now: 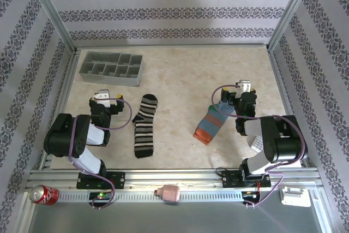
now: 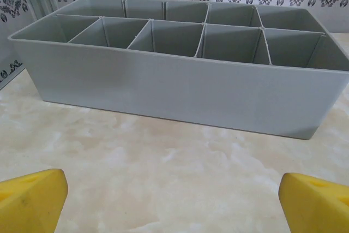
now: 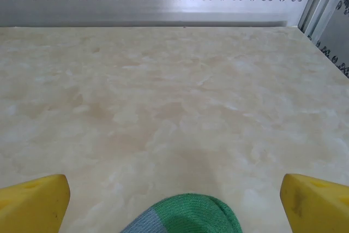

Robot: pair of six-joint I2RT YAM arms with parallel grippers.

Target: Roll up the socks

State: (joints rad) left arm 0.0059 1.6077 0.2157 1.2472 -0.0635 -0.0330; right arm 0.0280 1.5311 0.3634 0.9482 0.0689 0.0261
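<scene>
Two socks lie flat on the marble table. The black sock with thin white stripes is left of centre, toe pointing away. The blue-grey striped sock lies right of centre, its orange-red cuff nearest the arms. My left gripper stands open to the left of the black sock, low over bare table, with yellow fingertips wide apart. My right gripper hangs open just over the striped sock's green toe, with nothing gripped between its fingertips.
A grey divided organizer tray sits at the back left, directly ahead of the left gripper, its near wall close. Aluminium posts and patterned walls enclose the table. A red can and a pink object rest on the front rail.
</scene>
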